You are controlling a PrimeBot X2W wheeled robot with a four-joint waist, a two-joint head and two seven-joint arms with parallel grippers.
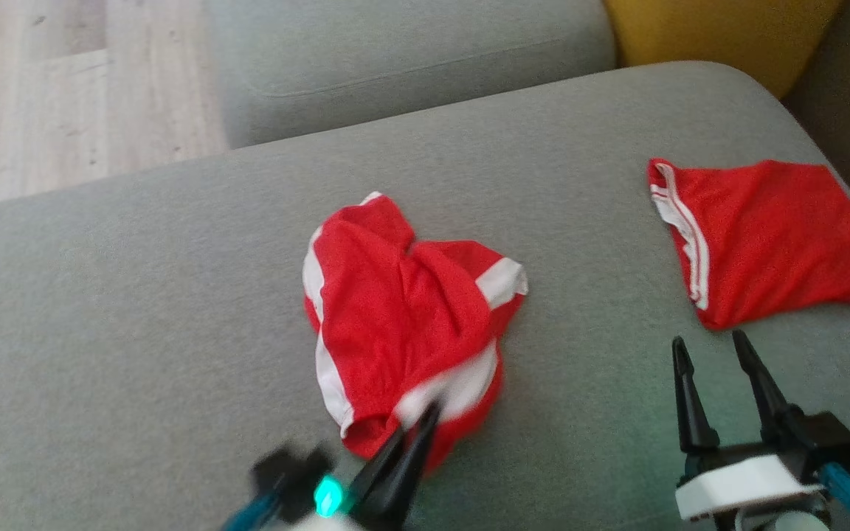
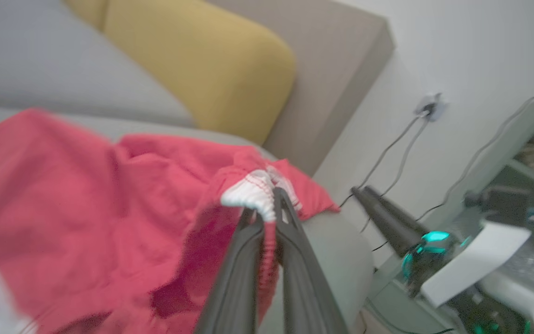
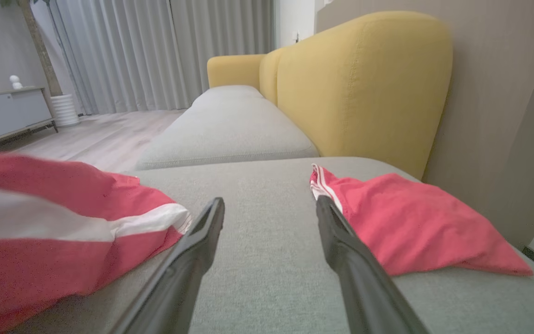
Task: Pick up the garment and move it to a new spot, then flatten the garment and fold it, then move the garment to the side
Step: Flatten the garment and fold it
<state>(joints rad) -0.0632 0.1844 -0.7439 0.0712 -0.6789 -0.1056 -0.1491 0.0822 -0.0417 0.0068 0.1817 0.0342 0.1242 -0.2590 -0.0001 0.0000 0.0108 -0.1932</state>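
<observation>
Garments: two. Crumpled garment (image 1: pixel 403 317), flat garment (image 1: pixel 764 236). Grippers: two. Left gripper (image 1: pixel 431 411), right gripper (image 1: pixel 710 339).

Right hand (image 1: pixel 708 337): long black tapered fingers (image 1: pixel 688 398), white wrist block (image 1: pixel 738 487), blue fitting (image 1: pixel 845 490).

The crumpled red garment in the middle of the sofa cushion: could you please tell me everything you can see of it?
The crumpled garment is red, thin, knit-looking fabric with white bands along its edges and a white ribbed hem. It lies bunched and creased, not flattened, about mid-way across the grey sofa cushion. The left gripper is shut on its near edge, pinching the white hem.
</observation>
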